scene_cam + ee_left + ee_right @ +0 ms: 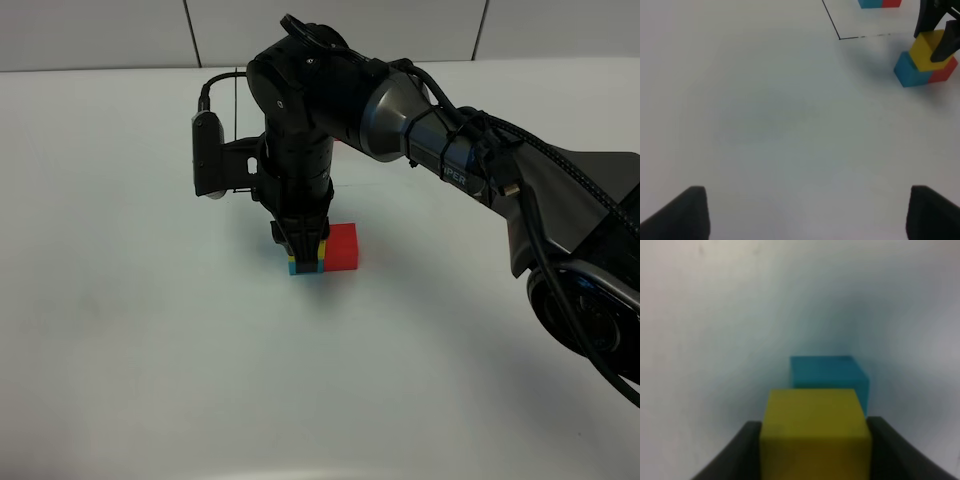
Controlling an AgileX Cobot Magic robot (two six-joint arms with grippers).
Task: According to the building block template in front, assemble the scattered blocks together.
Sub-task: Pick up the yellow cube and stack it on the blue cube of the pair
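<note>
Pinching the yellow cube (812, 432) by two flat sides with the right fingers (735, 460), closed tight on it. Probably light, rigid, smooth-faced, sharp-cornered; best gripped mid-face. Below those fingers, the blue cube (827, 372), with the red cube (343, 246) touching alongside. Left fingers (680, 215) spread wide, empty, well apart over the counter (150, 350).

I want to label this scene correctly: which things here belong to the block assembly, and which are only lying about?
Belong: yellow cube, in the jaws of the right gripper; blue cube; red cube; building block template.
Not part: left gripper, open and idle; white table.
</note>
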